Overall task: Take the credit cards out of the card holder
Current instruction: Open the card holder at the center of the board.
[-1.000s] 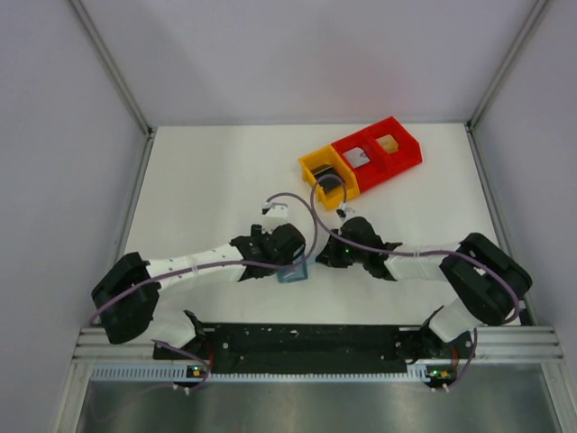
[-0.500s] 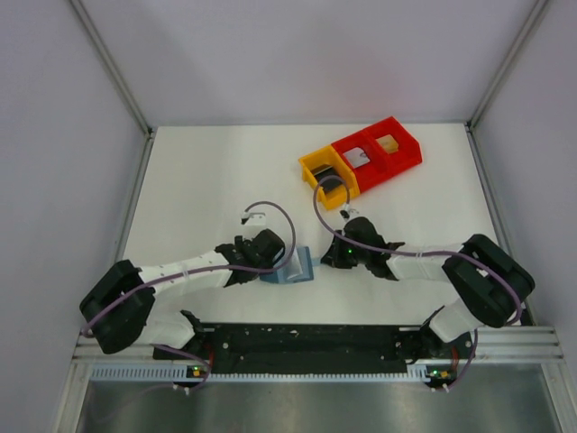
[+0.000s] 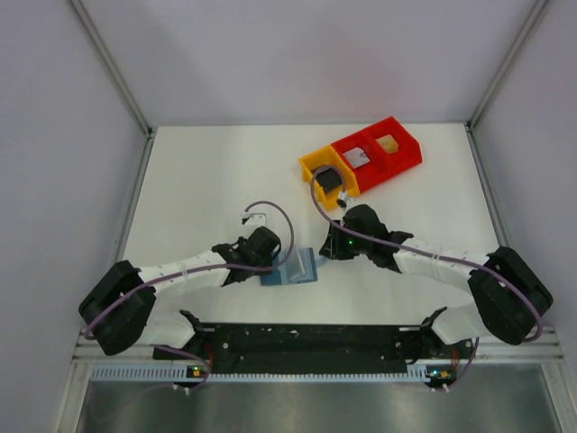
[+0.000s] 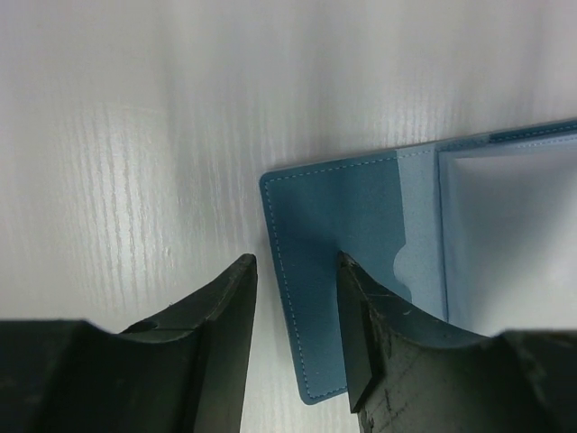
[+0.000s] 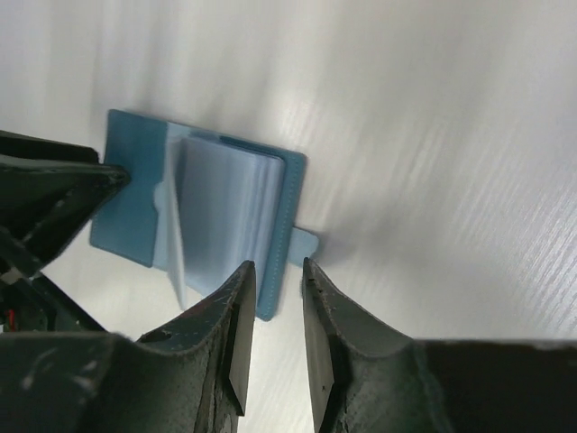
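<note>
The teal-blue card holder [image 3: 299, 268] lies open on the table, its pale sleeves fanned up [image 5: 225, 203] and its tab [image 5: 305, 242] pointing right. My left gripper [image 3: 269, 259] is open at its left edge [image 4: 295, 263]. One finger [image 4: 374, 316] is over the blue flap [image 4: 334, 225], the other over bare table. My right gripper [image 3: 332, 245] is slightly open and empty [image 5: 275, 266], just off the tab side. A dark card [image 3: 329, 179] lies in the yellow bin, a pale card [image 3: 359, 158] and a tan-yellow card [image 3: 388, 142] in the red bin. I cannot tell whether cards are inside the sleeves.
The yellow bin [image 3: 311, 165] and the red bin [image 3: 406, 155] stand joined at the back right, just behind my right wrist. Metal frame posts line the table's left and right edges. A black rail [image 3: 306, 341] runs along the near edge.
The holder went from lying closed between the grippers to lying flat and open. My left arm drew back to the left. My right gripper let go and moved a little back.
</note>
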